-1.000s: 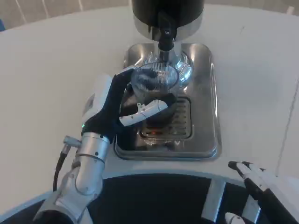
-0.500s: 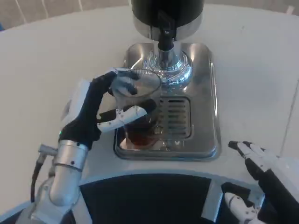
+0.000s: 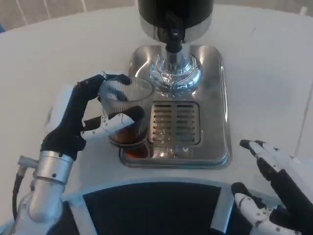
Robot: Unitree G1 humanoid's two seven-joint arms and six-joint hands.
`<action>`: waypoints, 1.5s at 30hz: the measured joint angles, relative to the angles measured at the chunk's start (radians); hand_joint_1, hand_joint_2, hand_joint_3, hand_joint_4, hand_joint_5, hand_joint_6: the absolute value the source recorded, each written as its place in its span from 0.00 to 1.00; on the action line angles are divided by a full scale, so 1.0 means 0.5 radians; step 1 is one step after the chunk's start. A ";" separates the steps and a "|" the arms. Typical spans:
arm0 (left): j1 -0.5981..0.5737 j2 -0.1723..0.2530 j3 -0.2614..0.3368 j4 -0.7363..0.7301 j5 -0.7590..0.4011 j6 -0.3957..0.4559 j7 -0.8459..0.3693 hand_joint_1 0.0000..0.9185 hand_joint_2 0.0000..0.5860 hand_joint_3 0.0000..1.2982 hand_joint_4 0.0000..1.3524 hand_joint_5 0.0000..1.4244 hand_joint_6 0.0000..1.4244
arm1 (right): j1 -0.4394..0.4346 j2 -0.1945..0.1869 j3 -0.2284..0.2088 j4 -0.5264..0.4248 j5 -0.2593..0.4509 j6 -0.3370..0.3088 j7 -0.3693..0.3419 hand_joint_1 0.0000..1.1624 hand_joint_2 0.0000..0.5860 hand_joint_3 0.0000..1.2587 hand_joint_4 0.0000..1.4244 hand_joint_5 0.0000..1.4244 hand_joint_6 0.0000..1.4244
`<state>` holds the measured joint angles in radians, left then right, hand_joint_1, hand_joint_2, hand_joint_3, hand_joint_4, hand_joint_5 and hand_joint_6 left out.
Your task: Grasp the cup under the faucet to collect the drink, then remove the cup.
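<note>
At the left centre of the frame, the left hand (image 3: 80,120) is holding the cup (image 3: 124,115). Its fingers (image 3: 110,125) are wrapping around the ribbed clear wall, one across the front and others at the back near the rim. The cup is standing upright over the left edge of the steel drip tray (image 3: 215,117), left of the grate (image 3: 176,123) and lower left of the faucet (image 3: 173,41). Dark drink is sitting in its bottom. The right hand (image 3: 281,188) is held up at the lower right above the table (image 3: 63,54), fingers apart, holding nothing. No writing is readable.
</note>
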<state>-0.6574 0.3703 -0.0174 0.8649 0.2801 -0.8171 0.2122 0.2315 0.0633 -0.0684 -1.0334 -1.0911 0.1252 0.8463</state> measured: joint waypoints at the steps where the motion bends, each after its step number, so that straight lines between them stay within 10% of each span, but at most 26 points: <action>1: 0.000 0.005 0.006 0.000 -0.001 0.000 -0.004 0.62 0.09 0.73 0.81 0.87 0.29 | -0.015 0.000 0.005 0.000 -0.008 0.008 0.010 0.16 0.85 0.04 0.00 0.00 0.00; 45: 0.445 0.012 0.287 -0.611 -0.425 -0.074 -0.432 0.63 0.06 0.73 0.81 0.88 0.31 | -0.340 0.001 0.043 0.000 -0.131 0.185 0.132 0.14 0.83 0.03 0.00 0.00 0.00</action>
<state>-0.4351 0.3763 0.1262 0.5597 0.0677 -0.8543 -0.0040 0.0616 0.0638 -0.0470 -1.0333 -1.1567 0.2178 0.9121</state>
